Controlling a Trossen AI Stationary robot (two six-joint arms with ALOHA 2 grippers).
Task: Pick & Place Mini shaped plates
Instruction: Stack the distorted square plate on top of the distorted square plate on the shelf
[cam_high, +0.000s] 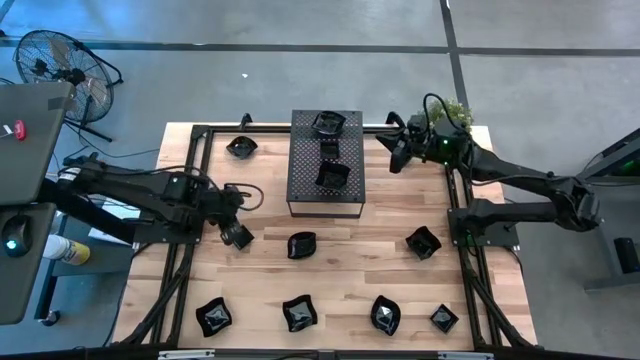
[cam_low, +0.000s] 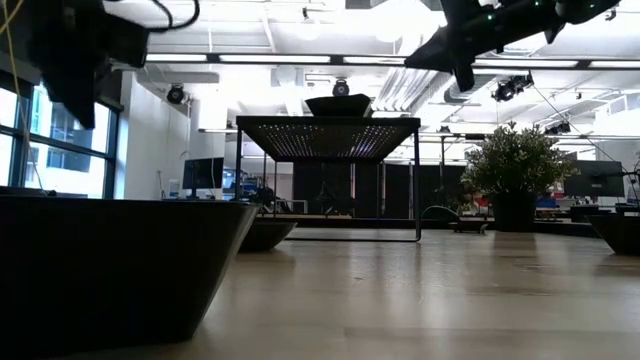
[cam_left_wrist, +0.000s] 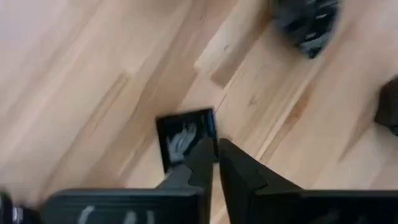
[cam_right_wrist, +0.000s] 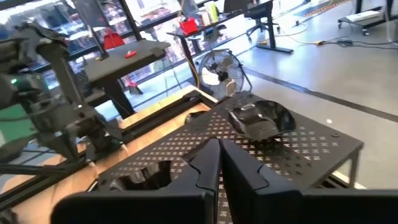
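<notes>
Plates sit all over the desk (cam_high: 350, 250). Left end effector (cam_left_wrist: 215, 149) is empty above a small square plate (cam_left_wrist: 183, 138); another plate (cam_high: 301, 244) lies just beside it. Right end effector (cam_right_wrist: 219, 163) is pinched together, empty, beside the black box (cam_high: 326, 165), which carries two plates.

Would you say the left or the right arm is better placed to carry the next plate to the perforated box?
Left: the left gripper is above a square plate, while the right gripper hangs empty beside the perforated box.
</notes>
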